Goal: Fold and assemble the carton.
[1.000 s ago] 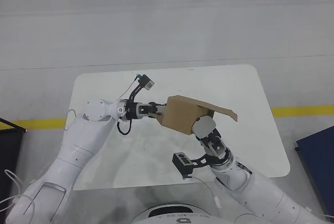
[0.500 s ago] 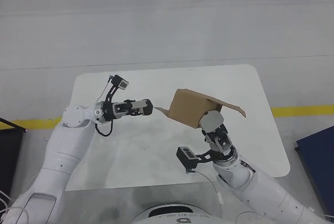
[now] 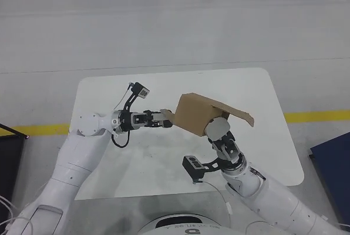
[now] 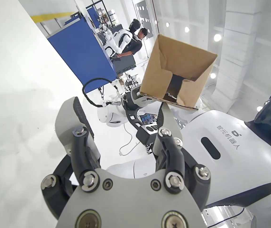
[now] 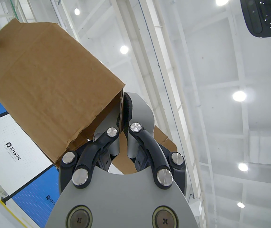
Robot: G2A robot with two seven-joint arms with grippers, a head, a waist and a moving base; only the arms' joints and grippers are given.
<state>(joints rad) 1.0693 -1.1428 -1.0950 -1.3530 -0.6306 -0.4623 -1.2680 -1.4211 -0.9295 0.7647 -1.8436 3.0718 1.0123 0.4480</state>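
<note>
The brown cardboard carton [image 3: 195, 114] is being held up above the white rounded desk [image 3: 104, 100] (its open end facing the left arm), one wall being pinched by the right claw [image 5: 123, 103]. The left claw [image 4: 118, 102] is being held spread wide, one fingertip [image 4: 163, 106] touching a flap's edge.

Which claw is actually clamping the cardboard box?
The right gripper: it is shut on the carton wall. The left gripper is open, with one fingertip just at a flap.

The left end effector [image 4: 118, 106] lies level, fingers spread apart; opposite it, the right end effector [image 5: 124, 106] points upward, fingers clamped on a wall of the brown cardboard carton [image 5: 47, 77].
</note>
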